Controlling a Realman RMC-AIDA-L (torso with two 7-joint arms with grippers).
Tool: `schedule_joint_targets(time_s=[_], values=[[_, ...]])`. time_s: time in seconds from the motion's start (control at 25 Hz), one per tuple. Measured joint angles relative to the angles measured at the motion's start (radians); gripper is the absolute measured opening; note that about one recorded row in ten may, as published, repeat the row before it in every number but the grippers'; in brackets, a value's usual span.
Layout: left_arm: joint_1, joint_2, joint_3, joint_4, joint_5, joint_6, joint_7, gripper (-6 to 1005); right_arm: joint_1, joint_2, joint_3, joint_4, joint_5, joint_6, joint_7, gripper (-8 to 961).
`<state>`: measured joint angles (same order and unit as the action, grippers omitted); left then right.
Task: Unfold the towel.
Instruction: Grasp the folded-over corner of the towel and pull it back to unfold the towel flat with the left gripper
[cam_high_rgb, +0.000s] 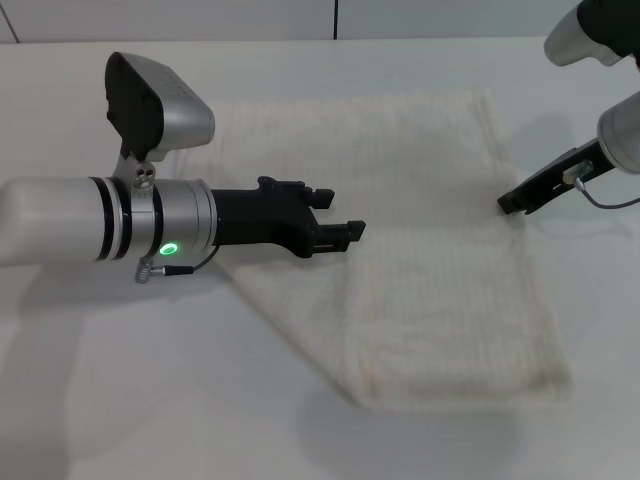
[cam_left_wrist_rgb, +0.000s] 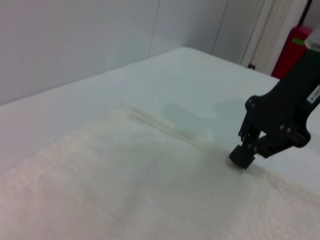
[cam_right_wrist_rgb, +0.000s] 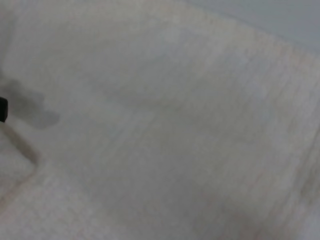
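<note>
The cream ribbed towel (cam_high_rgb: 430, 230) lies flat on the white table, with a thicker folded layer over its near left part. My left gripper (cam_high_rgb: 338, 215) hovers open over the towel's left middle and holds nothing. My right gripper (cam_high_rgb: 510, 203) is low at the towel's right edge with its fingers together. Its tip also shows in the left wrist view (cam_left_wrist_rgb: 242, 157), touching the hem. I cannot tell whether cloth is pinched. The towel (cam_right_wrist_rgb: 165, 125) fills the right wrist view.
The white tabletop (cam_high_rgb: 150, 400) surrounds the towel, with bare room at the front left and behind. A wall stands past the table's far edge (cam_high_rgb: 300, 40). A red object (cam_left_wrist_rgb: 295, 50) stands off the table beyond the right arm.
</note>
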<state>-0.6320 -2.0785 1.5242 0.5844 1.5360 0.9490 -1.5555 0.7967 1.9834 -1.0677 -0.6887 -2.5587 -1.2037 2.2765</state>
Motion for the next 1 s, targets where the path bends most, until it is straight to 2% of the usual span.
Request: schedule_joint_targets(time_s=[0.4, 0.72, 1.0], values=[[0.003, 0.000, 0.019, 0.000, -0.016, -0.005, 0.000, 616, -0.002, 0.001, 0.000, 0.003, 0.000, 0.003, 0.000, -1], [0.004, -0.001, 0.087, 0.000, -0.064, -0.043, 0.002, 602, -0.002, 0.003, 0.000, 0.003, 0.001, 0.005, 0.000, -1], [0.016, -0.002, 0.194, 0.000, -0.197, -0.121, 0.074, 589, -0.002, 0.003, 0.000, 0.002, 0.003, 0.006, 0.000, -1]])
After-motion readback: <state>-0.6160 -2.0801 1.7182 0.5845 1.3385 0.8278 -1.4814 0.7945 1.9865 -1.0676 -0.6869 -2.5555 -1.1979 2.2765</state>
